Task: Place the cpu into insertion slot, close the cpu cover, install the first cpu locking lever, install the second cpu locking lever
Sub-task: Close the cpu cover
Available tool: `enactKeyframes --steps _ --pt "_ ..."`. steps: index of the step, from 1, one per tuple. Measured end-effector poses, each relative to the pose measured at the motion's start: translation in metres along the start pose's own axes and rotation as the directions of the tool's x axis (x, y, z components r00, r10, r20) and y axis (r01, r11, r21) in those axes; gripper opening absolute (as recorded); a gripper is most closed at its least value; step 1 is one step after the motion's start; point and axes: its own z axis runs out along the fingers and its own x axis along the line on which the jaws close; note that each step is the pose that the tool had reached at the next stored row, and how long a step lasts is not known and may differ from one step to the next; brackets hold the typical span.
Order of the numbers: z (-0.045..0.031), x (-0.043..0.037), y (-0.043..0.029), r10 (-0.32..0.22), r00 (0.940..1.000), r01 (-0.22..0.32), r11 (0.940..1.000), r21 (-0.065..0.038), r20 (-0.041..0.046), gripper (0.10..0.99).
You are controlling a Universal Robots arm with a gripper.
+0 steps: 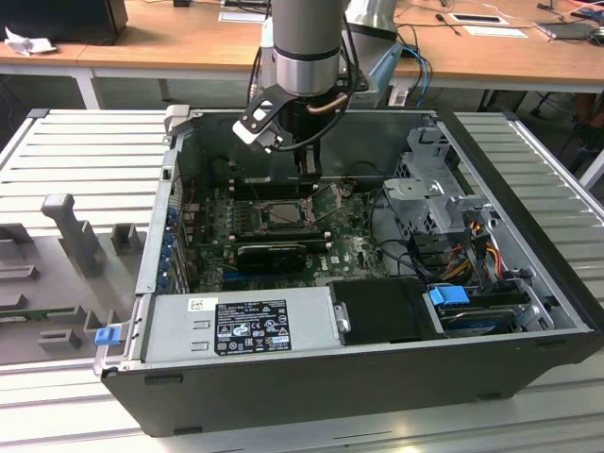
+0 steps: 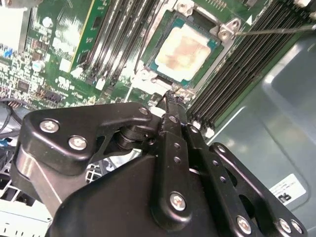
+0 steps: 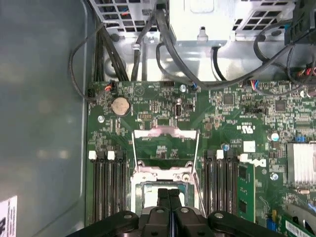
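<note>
Gripper [image 2: 171, 97] with fingers [image 3: 163, 197] pressed together and nothing seen between them, poised at the rim of the socket [image 1: 262, 215] on the green circuit board [image 3: 148, 106]. The chip [image 2: 185, 49] lay flat inside the socket, just beside the fingertips; the cover [image 3: 165, 132] appeared swung open beyond it. Risk, as judged: the closed tips sat so near the chip that a sideways slip could nudge it askew or scrape its face, and a cover pressed down on a crooked chip could bend the contacts beneath. A tip sliding off the metal edge could also gouge the board or catch the thin wire lever [image 2: 276, 30].
</note>
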Motion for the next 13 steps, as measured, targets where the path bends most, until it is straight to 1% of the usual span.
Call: enactKeyframes --steps 6,7,8,9,11,12,13 --pt "0.0014 0.0000 0.0189 -0.001 1.0000 0.001 1.0000 0.002 0.0000 0.106" --pt "0.0016 0.0000 0.0217 -0.001 1.0000 0.001 1.0000 0.003 0.0001 0.106" --pt "0.0020 0.0000 0.0268 -0.001 1.0000 0.001 1.0000 0.006 0.0001 0.106" --pt "0.0023 0.0000 0.0304 -0.002 1.0000 0.002 1.0000 0.007 0.0000 0.106" --pt "0.0023 0.0000 0.0326 -0.003 1.0000 0.003 1.0000 0.009 -0.0002 0.106" --pt "0.0010 0.0001 0.0340 -0.003 1.0000 0.003 1.0000 0.009 -0.0001 0.106" --pt "0.0012 0.0001 0.0369 -0.003 1.0000 0.003 0.9999 0.010 -0.0006 0.106"
